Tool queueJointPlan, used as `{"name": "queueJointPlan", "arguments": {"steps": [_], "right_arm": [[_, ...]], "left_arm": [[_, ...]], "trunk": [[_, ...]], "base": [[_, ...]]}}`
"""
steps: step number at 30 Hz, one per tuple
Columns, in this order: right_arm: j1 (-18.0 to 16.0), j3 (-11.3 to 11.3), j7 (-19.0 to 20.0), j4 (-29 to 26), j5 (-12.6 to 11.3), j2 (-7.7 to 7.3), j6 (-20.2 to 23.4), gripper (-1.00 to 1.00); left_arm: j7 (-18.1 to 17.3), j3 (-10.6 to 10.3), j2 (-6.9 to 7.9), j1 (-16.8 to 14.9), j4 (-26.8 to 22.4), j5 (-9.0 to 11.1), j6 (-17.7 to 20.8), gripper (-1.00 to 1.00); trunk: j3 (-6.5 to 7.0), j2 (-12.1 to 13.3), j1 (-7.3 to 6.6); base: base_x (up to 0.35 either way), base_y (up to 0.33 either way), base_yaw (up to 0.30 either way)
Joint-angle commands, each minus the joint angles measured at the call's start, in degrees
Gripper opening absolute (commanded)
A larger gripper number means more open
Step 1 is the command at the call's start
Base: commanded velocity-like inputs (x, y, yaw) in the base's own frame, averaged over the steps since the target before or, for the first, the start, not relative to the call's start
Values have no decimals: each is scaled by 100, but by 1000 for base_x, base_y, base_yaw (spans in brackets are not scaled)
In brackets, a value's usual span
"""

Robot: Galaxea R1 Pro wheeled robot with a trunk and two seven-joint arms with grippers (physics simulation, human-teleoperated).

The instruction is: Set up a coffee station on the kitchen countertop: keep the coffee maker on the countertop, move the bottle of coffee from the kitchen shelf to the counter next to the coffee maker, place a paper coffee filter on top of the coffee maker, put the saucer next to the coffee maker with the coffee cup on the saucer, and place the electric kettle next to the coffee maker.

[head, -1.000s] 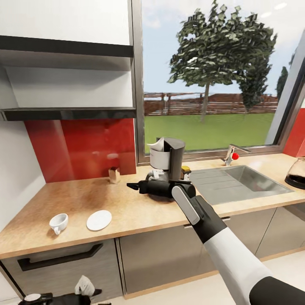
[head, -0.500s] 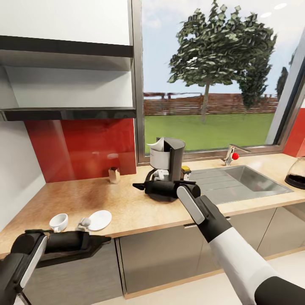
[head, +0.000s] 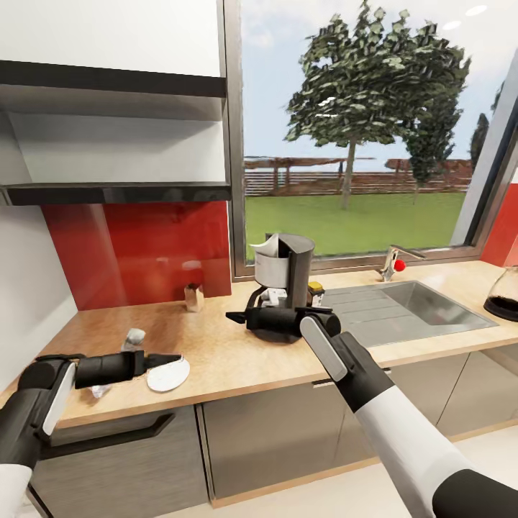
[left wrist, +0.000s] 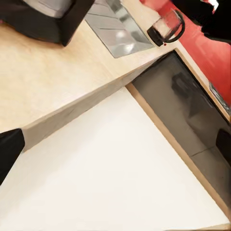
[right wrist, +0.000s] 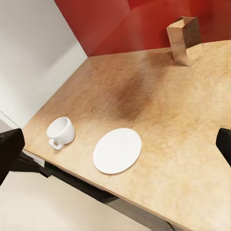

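Coffee station, items as they stand.

1. Coffee maker (head: 284,277): on the bench (head: 230,360) below the window, beside the sink (head: 403,306). A paper filter (head: 264,246) sits in its top. Needs no move, in my judgement.

2. Saucer (right wrist: 117,150): white, flat on the bench near its front edge, well apart from the coffee maker. Likely light, stiff, glazed and slippery, and breakable. It lies too flat to take from above, so I would nip the rim from the side, or draw it to the bench edge first.

3. Coffee cup (right wrist: 61,131): white, upright, just beside the saucer and not touching it, handle towards the bench's front edge. Light and fragile, I expect. The best hold is across the rim wall, one finger inside and one outside, because the handle looks too small for a sure nip.

4. Small brown container (right wrist: 184,39): at the red back wall, apart from the rest.

5. Glass jug on a dark base (head: 503,295): far end of the bench, past the sink.

6. Left pincer (head: 171,357): spread wide, pinching nothing, low over the bench with its tips at the saucer's far rim.

7. Right pincer (head: 234,315): spread wide, empty, in front of the coffee maker's base, facing the cup and saucer.
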Motion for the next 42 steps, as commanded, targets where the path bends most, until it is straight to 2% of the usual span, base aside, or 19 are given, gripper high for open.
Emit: {"name": "queueJointPlan", "arguments": {"steps": [1,2,5,8,9,13,16,18,22,30,33,39,42], "right_arm": [[-3,-2,22,19,24,2,19,100],[-7,-5,22,164,27,3,17,100],[-2,-4,34,298,-4,3,16,100],[-3,-5,33,275,-21,24,16,100],[-4,-16,20,244,-24,37,21,100],[-4,-23,14,113,-32,38,27,100],[-3,-13,13,5,-34,38,29,100],[-6,-10,13,-22,-34,40,32,100],[-4,-8,13,-34,-34,39,32,100],[-5,-13,13,-36,-34,38,32,100],[-4,-9,36,-18,-29,15,22,100],[-1,3,54,91,-23,4,17,100],[-1,8,53,187,-25,3,16,100]], "left_arm": [[1,124,-4,-15,106,0,40,100],[23,270,-10,-3,235,-30,35,100],[112,372,-2,32,293,-46,32,100],[558,563,-18,38,385,-47,31,100],[849,679,-57,40,704,-37,27,100],[1146,744,-183,39,1325,-23,4,100],[1502,758,-292,38,1473,1,-2,100],[1722,794,-430,34,1510,14,-7,100],[1930,1036,-619,38,1525,16,-18,100],[1989,1174,-672,33,1492,29,-25,100],[1982,1309,-686,14,1457,178,-15,100],[1988,1370,-681,-3,1450,810,-13,100],[1989,1359,-684,-4,1449,922,-13,100]], "trunk": [[-3,-5,2],[-3,-5,2],[-3,-5,2],[-3,-5,2],[-3,-5,2],[-5,-5,2],[-20,-5,2],[-33,-5,2],[-61,-5,2],[-116,-5,2],[-119,-5,2],[-121,-5,2],[-121,-5,2]], "base": [[0,0,0],[0,0,0],[0,0,0],[0,0,0],[0,0,0],[0,0,12],[0,0,116],[0,0,162],[0,0,173],[0,0,176],[0,0,26],[0,0,5],[0,0,0]]}}
